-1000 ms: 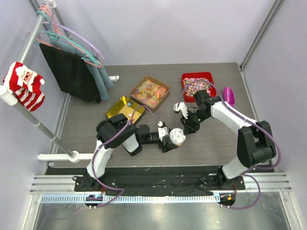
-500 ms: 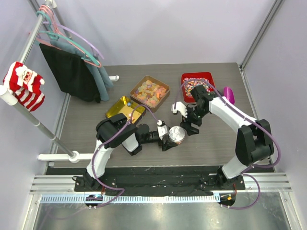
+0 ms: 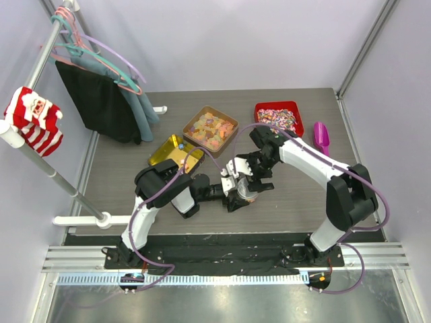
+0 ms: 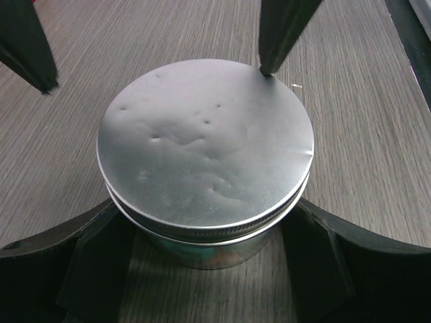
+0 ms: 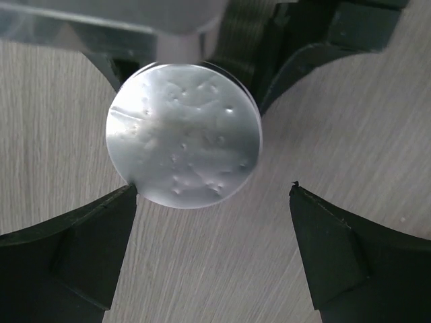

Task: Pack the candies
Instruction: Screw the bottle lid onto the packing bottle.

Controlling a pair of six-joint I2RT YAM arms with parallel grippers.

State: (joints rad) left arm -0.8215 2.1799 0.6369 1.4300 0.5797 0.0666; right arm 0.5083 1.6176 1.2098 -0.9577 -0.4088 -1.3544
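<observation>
The candies (image 3: 277, 117) fill a red tray (image 3: 257, 116) at the far right of the desk (image 3: 296, 188), a heap of small mixed-colour pieces close to the right arm. A pink scoop (image 3: 322, 136) lies just beside the tray on its right. Bits of teal and orange also show through the wall of a jar (image 4: 202, 243) under its rim; what they are I cannot tell. The jar stands upright near the middle of the desk's near half, capped by a flat, dented metal lid (image 4: 202, 148). The left pincer (image 4: 209, 268) is clamped on the jar, one black finger pressed to each side of it below the lid. The right pincer (image 5: 213, 193) hangs over the lid from above with its jaws wide apart and nothing in them. In the left wrist view, one of its fingertips (image 4: 275, 47) touches the lid's far rim while the other stands clear to the left. Beyond the jar, a brown box (image 3: 228, 119) holds pale orange gummies (image 3: 209, 131). A gold tin (image 3: 156, 157) with a few small pieces sits just left of it. A rack (image 3: 40, 67) with hangers, dark clothes and a red-and-white striped garment (image 3: 34, 120) stands at the desk's left edge.
</observation>
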